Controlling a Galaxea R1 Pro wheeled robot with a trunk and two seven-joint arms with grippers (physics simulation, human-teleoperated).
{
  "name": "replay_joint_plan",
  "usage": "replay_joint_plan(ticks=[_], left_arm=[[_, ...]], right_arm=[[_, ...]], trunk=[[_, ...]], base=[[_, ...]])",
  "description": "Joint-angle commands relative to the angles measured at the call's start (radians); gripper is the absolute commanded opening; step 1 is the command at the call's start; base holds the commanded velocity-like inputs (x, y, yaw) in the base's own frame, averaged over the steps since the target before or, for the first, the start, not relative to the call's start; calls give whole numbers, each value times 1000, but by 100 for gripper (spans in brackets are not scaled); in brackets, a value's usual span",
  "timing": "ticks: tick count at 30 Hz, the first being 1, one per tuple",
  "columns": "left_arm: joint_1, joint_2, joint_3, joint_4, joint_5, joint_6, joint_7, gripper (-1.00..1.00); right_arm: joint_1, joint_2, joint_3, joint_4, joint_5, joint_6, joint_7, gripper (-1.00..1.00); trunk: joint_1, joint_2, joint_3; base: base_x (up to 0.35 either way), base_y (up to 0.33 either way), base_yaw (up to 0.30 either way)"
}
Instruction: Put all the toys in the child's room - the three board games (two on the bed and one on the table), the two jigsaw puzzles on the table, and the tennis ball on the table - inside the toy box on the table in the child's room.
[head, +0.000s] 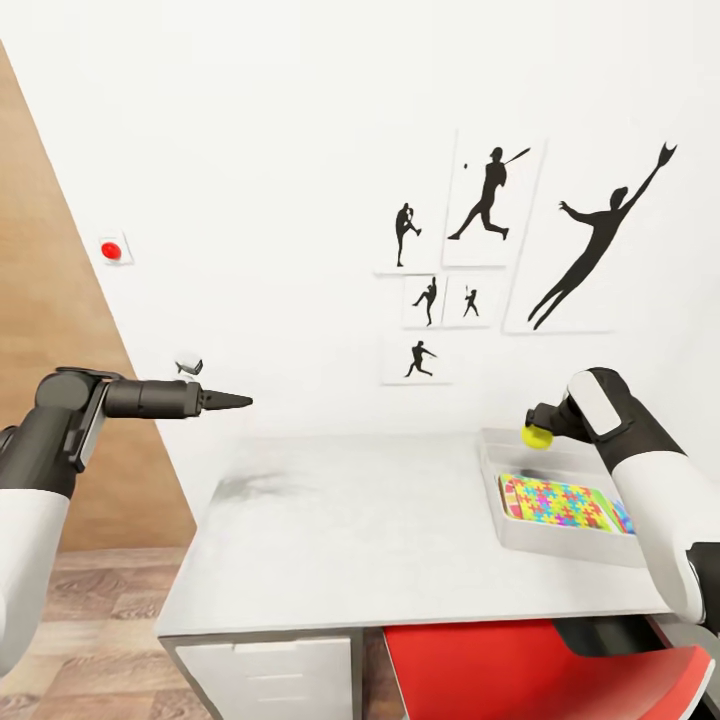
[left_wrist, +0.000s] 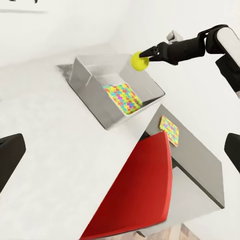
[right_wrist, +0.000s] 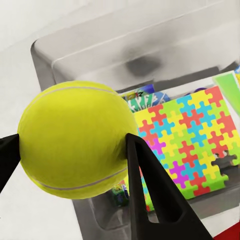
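Left hand (head: 235, 402) hangs empty above the white bench (head: 380, 530), its fingers wide apart in the left wrist view. Right hand (head: 530, 420) grips the tennis ball (head: 538, 436) between both fingertips, above the far end of the toy box (head: 505, 530), which holds a jigsaw puzzle (head: 555, 502). A second jigsaw puzzle (left_wrist: 169, 129) lies on the lower grey bench section beside the red chair (head: 520, 670).
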Motion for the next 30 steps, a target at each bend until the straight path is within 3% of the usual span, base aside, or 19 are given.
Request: replay_joint_plan(ticks=[1,15,30], left_arm=[[-1,0,1,-1,-9,10,-8,100],[-1,3,3,0,-9,10,-8,100],[-1,9,3,1,-9,10,-8,100]], right_arm=[[-1,-1,5,-1,-14,-2,-9,-100],[-4,-1,5,-2,-13,-23,-3,-100],[-4,-1,5,-2,-13,-24,-4,-100]], trunk=[[1,-2,-2],[1,-2,-2],[1,-2,-2]], base=[[32,0,-43],[19,10,-236],[97,52,-17]])
